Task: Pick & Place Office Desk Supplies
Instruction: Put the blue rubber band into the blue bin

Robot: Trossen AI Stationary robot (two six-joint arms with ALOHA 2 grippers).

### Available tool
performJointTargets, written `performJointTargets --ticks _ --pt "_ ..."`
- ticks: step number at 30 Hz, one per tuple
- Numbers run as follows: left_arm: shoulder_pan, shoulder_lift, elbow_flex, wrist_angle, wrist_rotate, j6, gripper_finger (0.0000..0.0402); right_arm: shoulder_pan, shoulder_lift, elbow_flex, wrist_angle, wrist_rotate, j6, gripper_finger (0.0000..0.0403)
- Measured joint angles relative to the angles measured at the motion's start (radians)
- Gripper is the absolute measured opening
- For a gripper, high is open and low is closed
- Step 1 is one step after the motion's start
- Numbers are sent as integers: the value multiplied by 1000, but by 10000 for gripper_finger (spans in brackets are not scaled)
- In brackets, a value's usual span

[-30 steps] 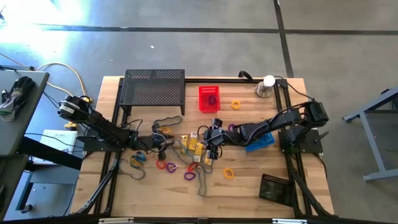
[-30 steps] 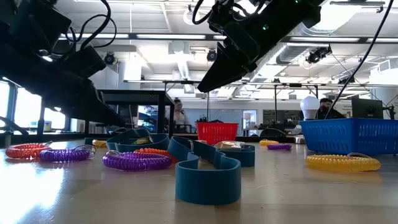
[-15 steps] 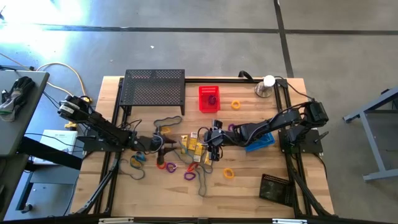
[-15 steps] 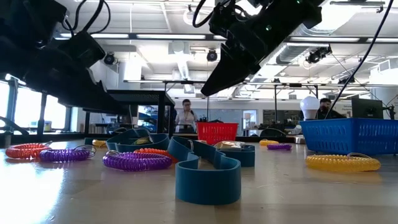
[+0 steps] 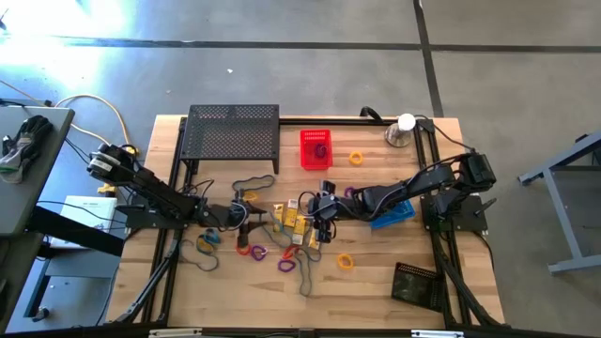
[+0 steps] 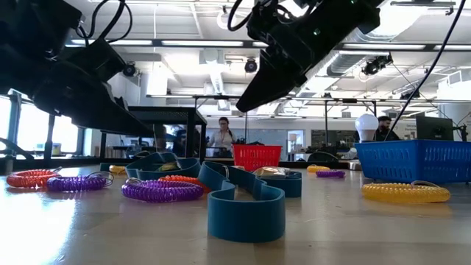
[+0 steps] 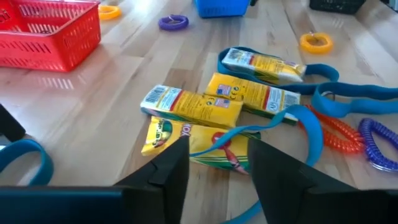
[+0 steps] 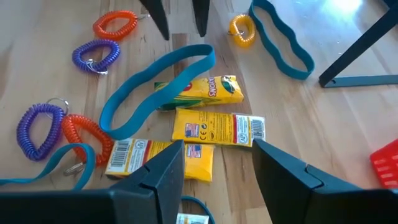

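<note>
A pale wooden table (image 5: pixel 376 282) stands on a grey concrete floor; beyond it lies an open workshop where a person (image 6: pixel 222 137) stands. The left gripper (image 7: pixel 216 163), fingers apart and empty, hovers just short of the cluster of small yellow-and-white cardboard boxes (image 7: pixel 205 107). The right gripper (image 8: pixel 217 163), fingers likewise apart and empty, hangs over the same boxes from the opposite side, a blue band loop (image 8: pixel 155 78) just ahead.

Two dark jointed arms w/ black cables, each pincer w/ angular matte-black fingers (image 7: pixel 168 171).
</note>
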Motion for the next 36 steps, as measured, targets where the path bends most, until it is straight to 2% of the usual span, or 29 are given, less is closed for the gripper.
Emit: performJointTargets --ticks 6,9,15,22,26,31,36 --pt "-2 0 0 5 0 -30 219 0 0 0 4 0 -2 176" --pt "-2 0 0 3 2 -72 223 0 0 0 4 0 -2 176" --pt "-2 0 0 -6 3 39 224 0 0 0 4 0 -3 176" --pt "-2 17 0 -6 -6 47 224 0 0 0 4 0 -3 176" --pt "17 77 0 -5 -73 11 224 0 0 0 4 0 -3 176" --pt "31 169 7 66 -73 12 224 0 0 0 4 0 -3 176" --pt "31 247 9 172 -66 83 224 0 0 0 4 0 -3 176"
